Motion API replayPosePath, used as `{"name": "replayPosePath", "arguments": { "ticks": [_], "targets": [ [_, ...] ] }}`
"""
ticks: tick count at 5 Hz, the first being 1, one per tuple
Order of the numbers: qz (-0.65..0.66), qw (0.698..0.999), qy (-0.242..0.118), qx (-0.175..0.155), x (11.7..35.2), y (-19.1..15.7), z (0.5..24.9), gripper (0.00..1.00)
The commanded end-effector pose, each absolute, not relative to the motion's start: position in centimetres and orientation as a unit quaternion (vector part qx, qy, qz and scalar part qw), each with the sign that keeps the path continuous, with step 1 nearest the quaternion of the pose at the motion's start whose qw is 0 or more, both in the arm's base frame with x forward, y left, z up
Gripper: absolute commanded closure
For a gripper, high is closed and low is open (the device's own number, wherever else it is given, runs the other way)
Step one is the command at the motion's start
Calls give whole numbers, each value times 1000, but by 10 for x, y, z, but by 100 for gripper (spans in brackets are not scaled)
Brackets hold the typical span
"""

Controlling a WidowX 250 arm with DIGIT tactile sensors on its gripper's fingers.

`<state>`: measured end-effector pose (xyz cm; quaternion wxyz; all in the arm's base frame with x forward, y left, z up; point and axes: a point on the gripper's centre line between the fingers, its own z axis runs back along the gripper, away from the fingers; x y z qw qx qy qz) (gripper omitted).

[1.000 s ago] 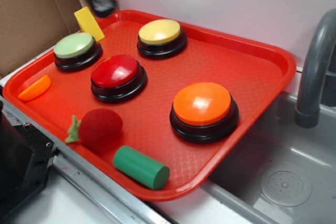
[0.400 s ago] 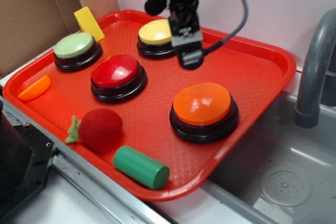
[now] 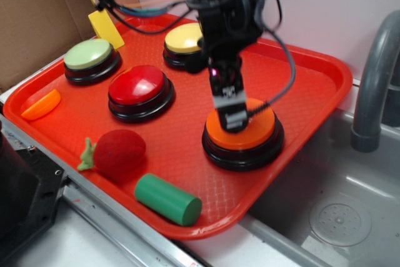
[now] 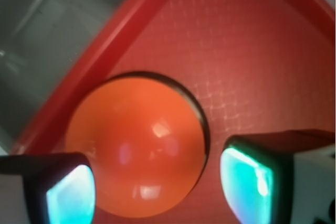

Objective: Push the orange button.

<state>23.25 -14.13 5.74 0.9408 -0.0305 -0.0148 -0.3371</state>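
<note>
Gripper [image 3: 230,117] spread open, empty, fingertips straddling orange button [image 3: 248,130] near tray's [image 3: 325,79] sink-side edge, apparently centred over the dome for pressing down.

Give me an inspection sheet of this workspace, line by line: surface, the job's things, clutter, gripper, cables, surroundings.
Surface: red tray with a textured floor, resting partly over a sink.
Job's things: orange button, glossy dome on a black base, at the tray's right side.
Clutter: red button, green button, yellow button, green cylinder, red strawberry toy, orange slice, yellow wedge.
Gripper: gripper over the orange dome; in the wrist view its fingers stand apart either side of the dome; contact cannot be told.
Cables: black cables loop from the arm above the tray.
Surroundings: grey faucet, sink basin, cardboard at left.
</note>
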Motion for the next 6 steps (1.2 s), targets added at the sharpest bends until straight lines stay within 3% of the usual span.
{"name": "replayPosePath", "arguments": {
  "ticks": [1,2,3,4,6],
  "targets": [
    [-381,924,-16,-14,236,-169,60,0],
    [-408,913,-16,-25,240,-174,74,0],
    [-403,915,-29,-5,245,-159,117,0],
    [-386,921,-50,-5,236,-130,154,0],
    [-284,957,-34,-47,209,-97,177,0]
  ]
}}
